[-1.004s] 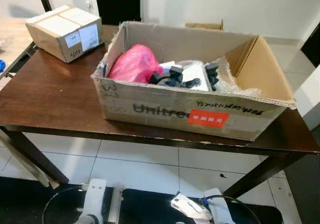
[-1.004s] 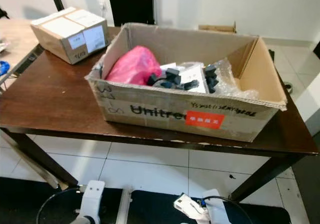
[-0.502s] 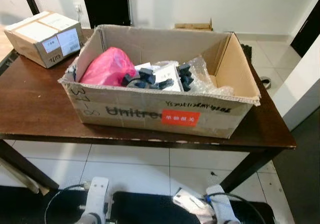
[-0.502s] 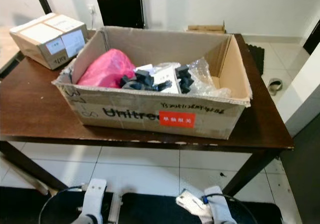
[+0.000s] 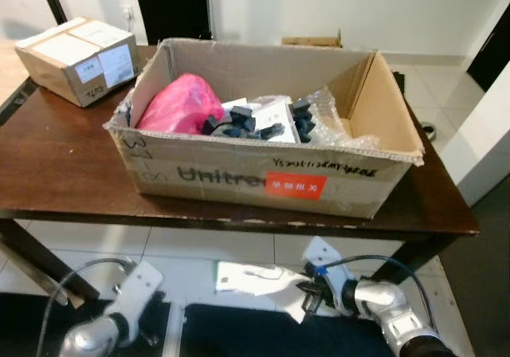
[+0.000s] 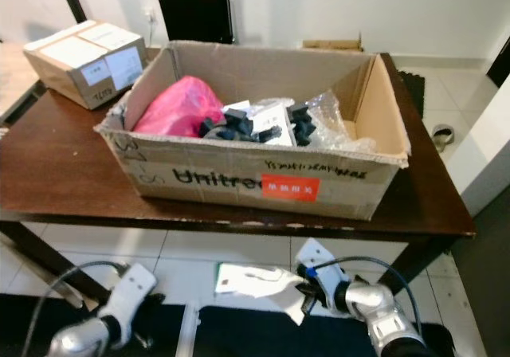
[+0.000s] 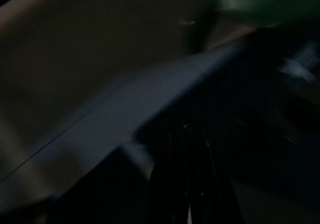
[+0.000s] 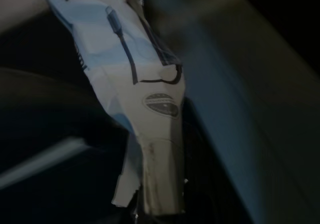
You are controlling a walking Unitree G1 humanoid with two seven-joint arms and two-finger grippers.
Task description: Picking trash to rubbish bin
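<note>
My left wrist view is too dark to read the left gripper (image 5: 131, 313) fingers. Right gripper (image 5: 307, 297) fingers pinch the white wrapper (image 5: 259, 281) — long axis pointing left, below the worktop (image 5: 64, 174).

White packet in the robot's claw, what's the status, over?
Right gripper shut on white packet, low before table. Left gripper idle, low. Open cardboard box ahead, already holding trash. Table edge between.
</note>
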